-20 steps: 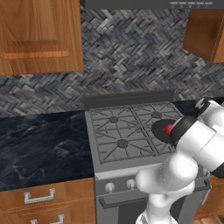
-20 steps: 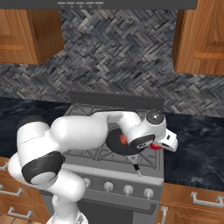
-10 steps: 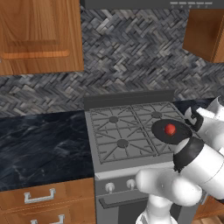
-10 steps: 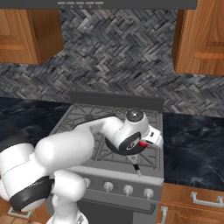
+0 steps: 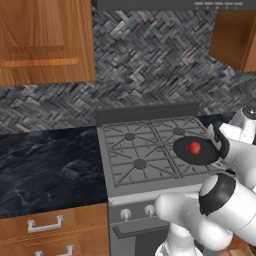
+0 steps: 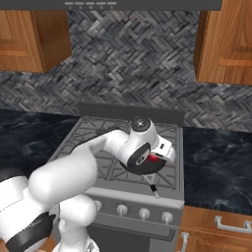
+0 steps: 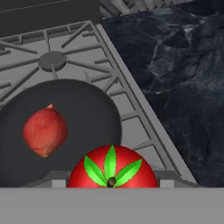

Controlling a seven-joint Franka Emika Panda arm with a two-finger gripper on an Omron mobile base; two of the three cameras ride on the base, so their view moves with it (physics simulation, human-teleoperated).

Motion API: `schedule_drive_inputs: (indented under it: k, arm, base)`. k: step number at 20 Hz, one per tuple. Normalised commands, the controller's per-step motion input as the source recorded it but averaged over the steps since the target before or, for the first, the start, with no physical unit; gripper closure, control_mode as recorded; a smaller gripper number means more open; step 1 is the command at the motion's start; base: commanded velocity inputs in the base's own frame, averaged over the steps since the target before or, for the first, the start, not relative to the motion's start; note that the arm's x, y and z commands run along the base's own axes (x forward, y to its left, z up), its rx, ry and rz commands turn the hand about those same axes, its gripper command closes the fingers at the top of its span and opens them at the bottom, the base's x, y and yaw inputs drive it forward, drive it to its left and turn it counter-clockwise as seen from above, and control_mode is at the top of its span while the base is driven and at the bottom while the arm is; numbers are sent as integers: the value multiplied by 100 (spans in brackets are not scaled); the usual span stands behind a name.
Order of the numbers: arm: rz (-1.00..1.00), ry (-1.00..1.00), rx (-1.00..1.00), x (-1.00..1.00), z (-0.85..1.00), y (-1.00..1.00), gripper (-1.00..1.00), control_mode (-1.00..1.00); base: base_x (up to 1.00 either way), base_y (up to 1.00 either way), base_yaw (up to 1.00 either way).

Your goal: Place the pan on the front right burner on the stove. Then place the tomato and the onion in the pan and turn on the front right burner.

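One dark frying pan (image 5: 196, 150) sits on the stove (image 5: 145, 160), over the front right burner's grate, its thin handle (image 6: 153, 187) sticking out past the front edge above the white knobs (image 6: 143, 213). Inside it lies the onion (image 7: 44, 131), a dull red-brown ball resting on the pan floor toward the left in the hand view; from the left base view it shows as a small red ball (image 5: 194, 147) near the pan's middle. The tomato (image 7: 113, 168), bright red with a green star-shaped stem top, sits at the bottom of the hand view, just over the near rim of the pan and close against the camera. The hand (image 6: 158, 158) hovers above the pan's right side, with a bit of red showing beneath it in the right base view; whether its fingers are clamped on the tomato or apart I cannot tell. Beyond the pan, the back right burner (image 7: 52, 61) lies bare under its cross-shaped grate. Dark marbled counter (image 7: 175, 74) runs along the stove's right side.
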Motion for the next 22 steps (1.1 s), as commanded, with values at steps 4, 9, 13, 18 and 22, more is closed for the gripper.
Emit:
schedule_drive_inputs:
  k: [4,9,13,18,22]
  arm:
    - [0,0,1,0,2,20,100,-100]
    - [0,-1,1,0,0,23,100,-100]
    - [0,-3,2,0,0,6,100,-100]
    - [0,-2,0,5,-21,8,100,-100]
    - [0,0,0,19,-29,13,100,-100]
  base:
    - [0,0,0]
    - [0,0,0]
    - [0,0,0]
    - [0,0,0]
    - [0,0,0]
